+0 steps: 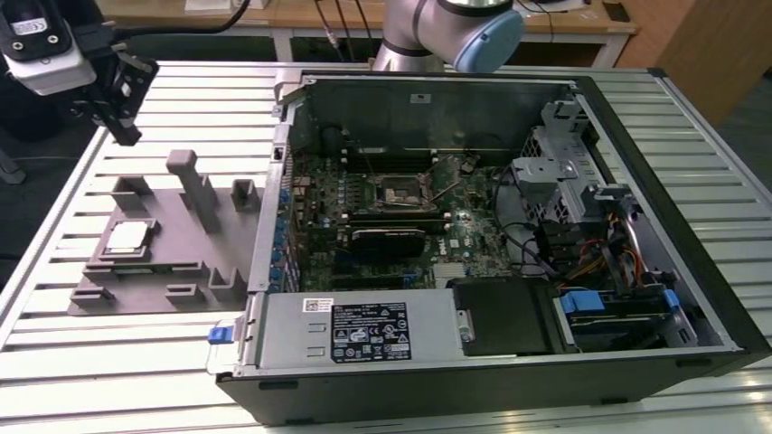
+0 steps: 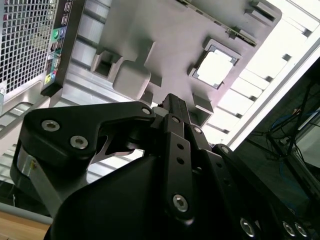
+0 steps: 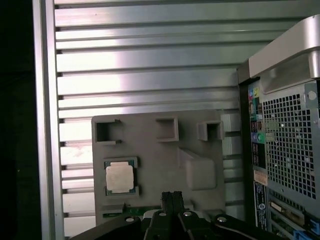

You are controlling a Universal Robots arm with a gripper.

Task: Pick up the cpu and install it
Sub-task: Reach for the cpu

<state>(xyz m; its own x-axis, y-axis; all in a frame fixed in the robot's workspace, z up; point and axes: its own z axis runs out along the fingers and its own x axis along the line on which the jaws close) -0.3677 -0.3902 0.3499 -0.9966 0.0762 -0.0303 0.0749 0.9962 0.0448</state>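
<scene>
Black two-finger hand [image 1: 126, 136] hung above the slatted aluminium counter [image 1: 72, 362], fingers pressed together, gripping nothing. Small square silver-topped cpu [image 1: 127, 239] sat in a recess of the grey plastic fixture plate [image 1: 145, 276], apart from the hand, beside the open black computer case [image 1: 483, 389].

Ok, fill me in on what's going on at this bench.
A robot arm's gripper hangs shut and empty above the grey fixture, beside the open computer case. The cpu lies in its recess on that fixture, not yet picked up. The cpu socket sits on the motherboard inside the case, well apart from the chip.
</scene>
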